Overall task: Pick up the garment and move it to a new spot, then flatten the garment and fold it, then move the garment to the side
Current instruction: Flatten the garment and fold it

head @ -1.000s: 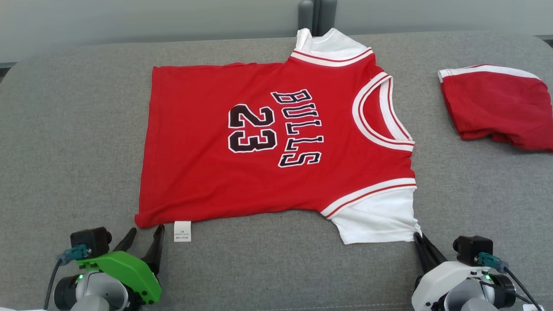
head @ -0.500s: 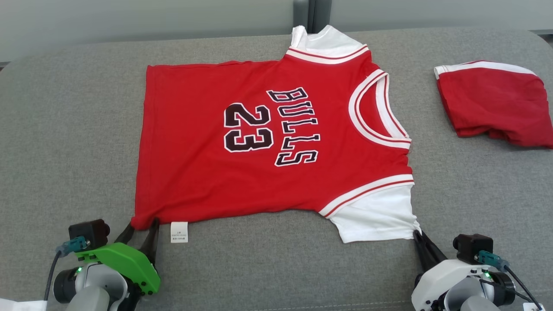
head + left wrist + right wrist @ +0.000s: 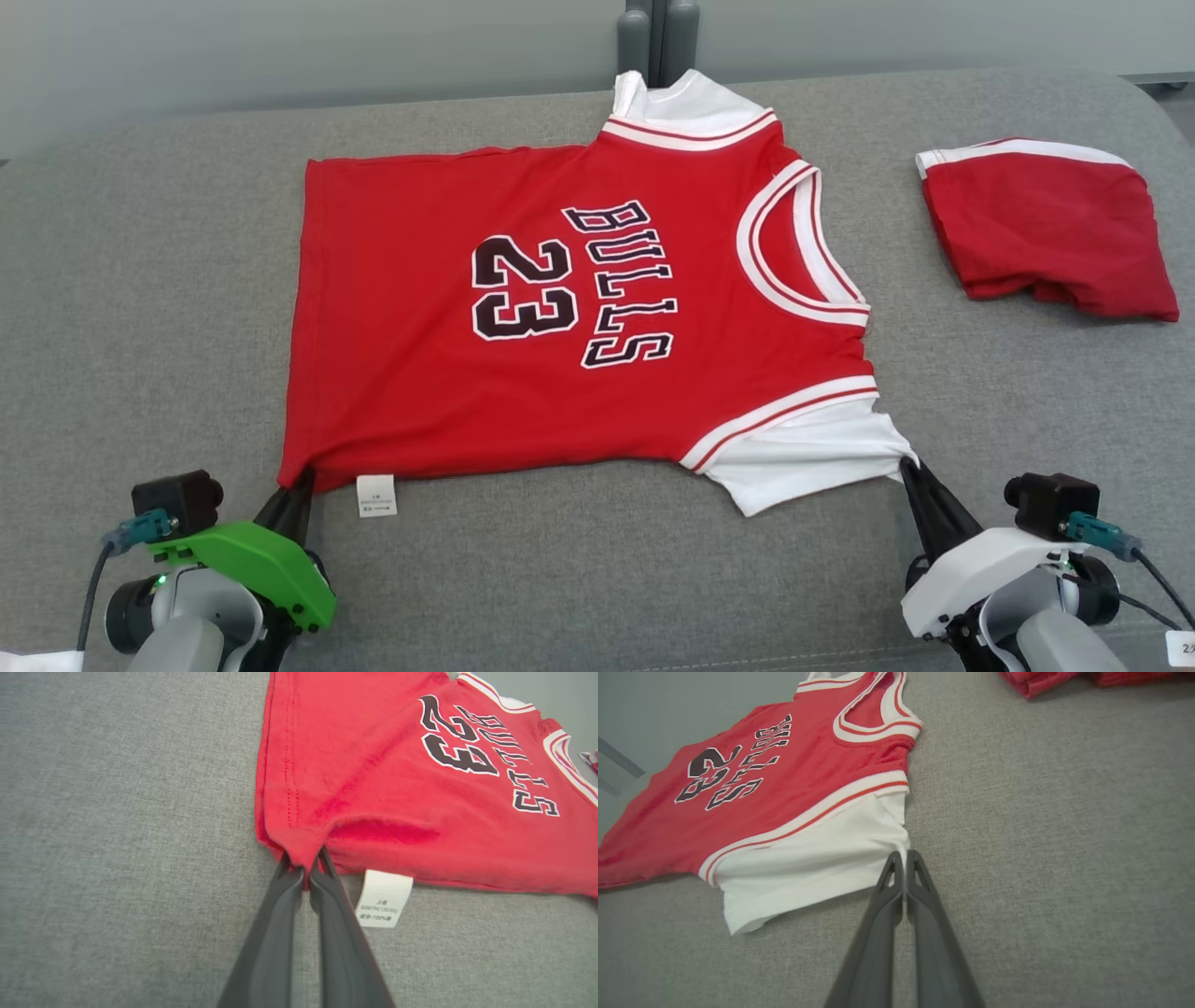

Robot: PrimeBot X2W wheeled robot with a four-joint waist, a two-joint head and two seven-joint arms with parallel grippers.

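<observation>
Left gripper (image 3: 299, 481): near left, jaws clamped on the red hem corner of the jersey (image 3: 401, 373).
Right gripper (image 3: 907, 467): near right, jaws clamped on white sleeve (image 3: 803, 457) corner.
Jersey: flat, centre of cushion (image 3: 140, 327).
Shorts (image 3: 1046, 233): far right, apart.

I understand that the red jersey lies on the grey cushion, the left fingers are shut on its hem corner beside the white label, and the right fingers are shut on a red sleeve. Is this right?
One thing is wrong: the sleeve of the jersey that the right gripper pinches is white, not red, as the right wrist view shows. The rest stands.
</observation>
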